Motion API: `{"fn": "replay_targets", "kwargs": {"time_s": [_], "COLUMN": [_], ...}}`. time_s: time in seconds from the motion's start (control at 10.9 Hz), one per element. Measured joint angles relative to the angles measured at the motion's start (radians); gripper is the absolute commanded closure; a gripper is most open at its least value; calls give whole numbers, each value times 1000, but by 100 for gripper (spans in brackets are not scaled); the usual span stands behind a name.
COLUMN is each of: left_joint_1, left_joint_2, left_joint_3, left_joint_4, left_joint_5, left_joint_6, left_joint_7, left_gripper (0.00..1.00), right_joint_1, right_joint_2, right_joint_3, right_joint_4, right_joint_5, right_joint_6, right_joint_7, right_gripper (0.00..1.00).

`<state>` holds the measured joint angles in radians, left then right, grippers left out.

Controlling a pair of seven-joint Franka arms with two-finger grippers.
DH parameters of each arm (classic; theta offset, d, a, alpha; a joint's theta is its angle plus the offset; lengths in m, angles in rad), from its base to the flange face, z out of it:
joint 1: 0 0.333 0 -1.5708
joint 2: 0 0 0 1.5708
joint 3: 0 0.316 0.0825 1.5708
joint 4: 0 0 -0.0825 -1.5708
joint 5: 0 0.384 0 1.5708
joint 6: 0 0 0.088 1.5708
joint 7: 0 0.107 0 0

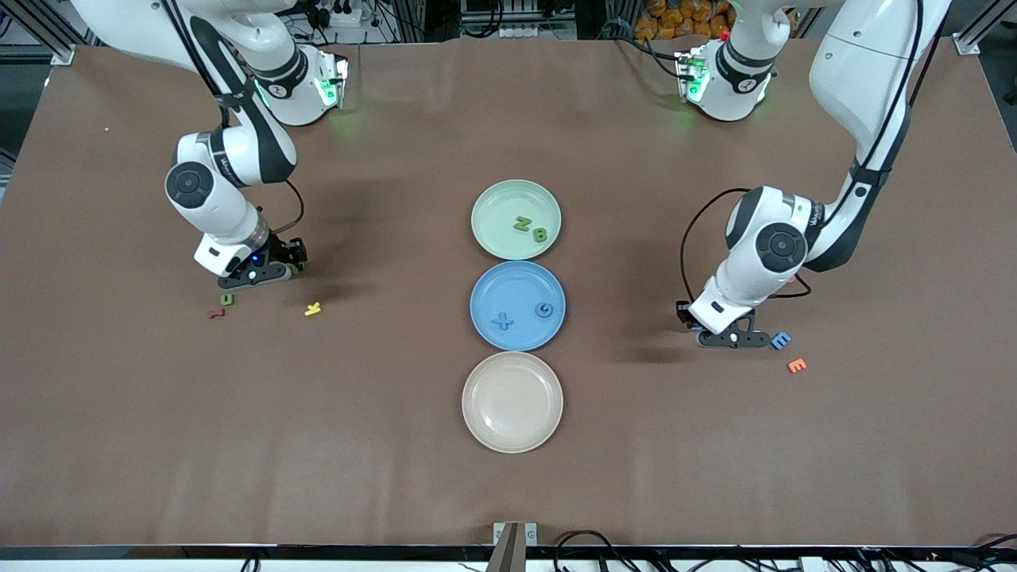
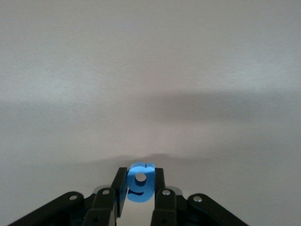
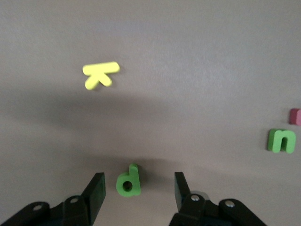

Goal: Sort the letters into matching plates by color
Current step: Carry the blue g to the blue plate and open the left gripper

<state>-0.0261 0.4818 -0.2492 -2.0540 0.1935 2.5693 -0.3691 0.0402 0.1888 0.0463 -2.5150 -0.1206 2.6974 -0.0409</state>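
Between the left gripper's [image 2: 140, 188] closed fingers [image 2: 162, 188] sits a blue letter G [image 2: 140, 187], pinched by its sides and held upright; this gripper is low over the table [image 1: 715, 477] at the left arm's end, its arm bent down steeply from the base. Just beside it on the table lie a blue letter E [image 1: 781, 340] and, nearer the front camera, an orange letter [image 1: 796, 365]. At the right arm's end, the right gripper [image 3: 136, 190] stands open, low over the table, a green letter P [image 3: 128, 181] lying flat between its fingers, touching neither, its stem running along the gap between them. Near it lie a green letter U [image 3: 281, 140], a red letter [image 3: 296, 116] and a yellow letter [image 3: 100, 74]. Midtable, three plates form a line: the green plate [image 1: 496, 202] holds two green letters, Z [image 1: 522, 224] and B [image 1: 540, 234]; the blue plate [image 1: 508, 278] holds a blue X [image 1: 502, 321] and G [image 1: 544, 310]; a beige plate [image 1: 512, 402] lies nearest the front camera.
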Motion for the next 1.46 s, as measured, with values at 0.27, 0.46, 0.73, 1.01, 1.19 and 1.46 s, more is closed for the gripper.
{"fn": "replay_targets", "kwargs": {"time_s": [0.27, 0.46, 0.73, 1.01, 1.19, 1.46], "left_joint_1": [-1, -5, -58, -138, -192, -272], "left_joint_2": [-32, -43, -43, -35, -10, 44], "left_joint_3": [-64, -117, -149, -151, -152, -152], "left_joint_4": [13, 51, 97, 141, 194, 285], "left_joint_5": [0, 0, 0, 0, 0, 0], "left_joint_6": [-51, -117, -154, -158, -158, -158], "left_joint_7": [-96, -171, -289, -402, -471, -564], "left_gripper": [100, 100, 100, 100, 100, 100], "right_joint_1": [3, 10, 20, 30, 31, 31], "right_joint_2": [12, 25, 41, 63, 64, 66], "right_joint_3": [-4, -3, -2, -2, -2, -11], "right_joint_4": [-40, -44, -45, -45, -45, -45], "right_joint_5": [0, 0, 0, 0, 0, 0], "right_joint_6": [58, 66, 80, 104, 105, 105], "right_joint_7": [-6, -8, -9, -9, -12, -46], "right_gripper": [35, 36, 41, 48, 57, 81]}}
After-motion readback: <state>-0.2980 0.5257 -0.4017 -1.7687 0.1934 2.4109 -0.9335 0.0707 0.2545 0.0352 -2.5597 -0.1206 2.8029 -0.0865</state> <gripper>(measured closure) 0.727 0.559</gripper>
